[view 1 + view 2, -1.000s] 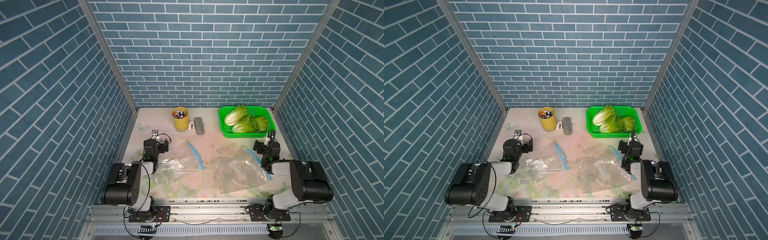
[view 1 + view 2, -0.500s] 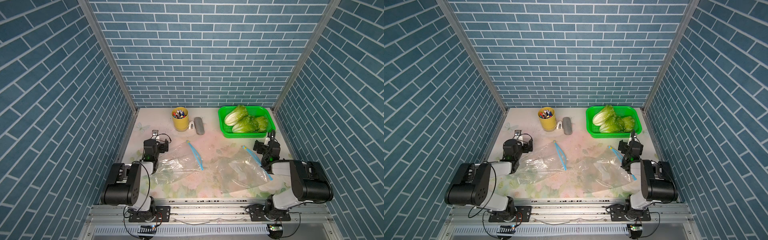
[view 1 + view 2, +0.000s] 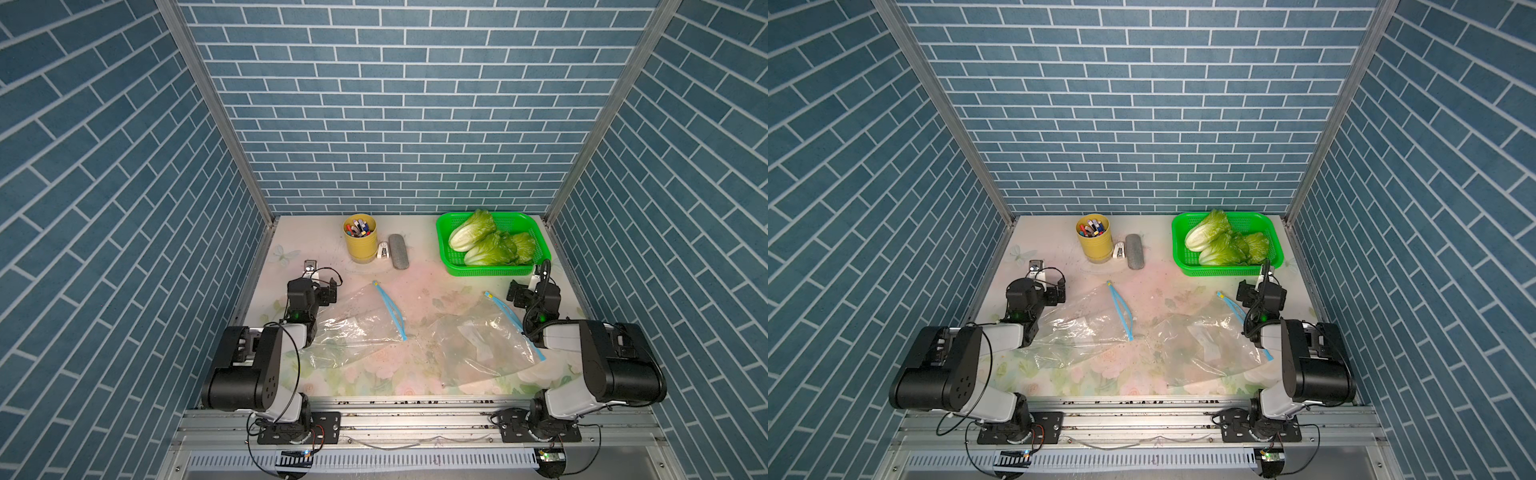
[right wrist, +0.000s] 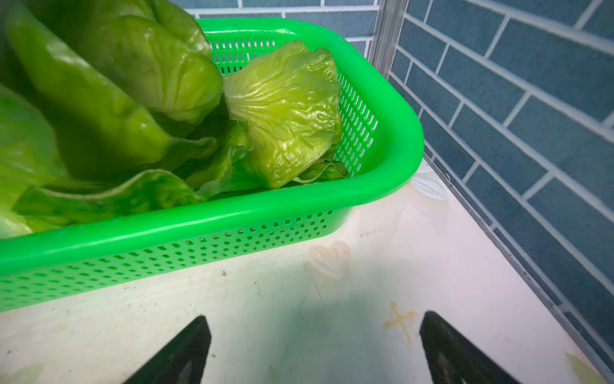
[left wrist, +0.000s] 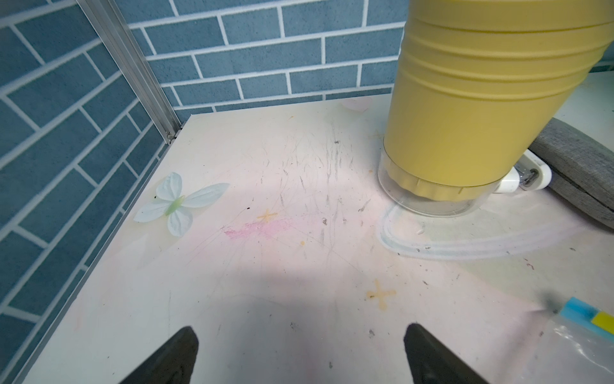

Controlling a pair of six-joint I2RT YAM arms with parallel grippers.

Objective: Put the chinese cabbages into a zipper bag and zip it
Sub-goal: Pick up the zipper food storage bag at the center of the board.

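Note:
The chinese cabbages (image 3: 486, 243) (image 3: 1221, 243) (image 4: 282, 109) lie together in a green basket (image 3: 490, 272) (image 4: 232, 212) at the back right. Two clear zipper bags with blue zips lie flat mid-table in both top views: one on the left (image 3: 357, 328) (image 3: 1084, 332), one on the right (image 3: 482, 349) (image 3: 1204, 349). My left gripper (image 3: 318, 286) (image 5: 300, 332) is open over bare table, just left of the left bag, whose zip corner (image 5: 584, 339) shows beside it. My right gripper (image 3: 530, 291) (image 4: 315, 319) is open and empty, just in front of the basket's near wall.
A yellow cup of pens (image 3: 360, 239) (image 5: 481, 99) stands at the back middle, with a small white item (image 3: 384, 251) and a grey case (image 3: 398, 251) beside it. Blue brick walls close the left, right and back sides. A metal rail (image 3: 415, 419) runs along the front.

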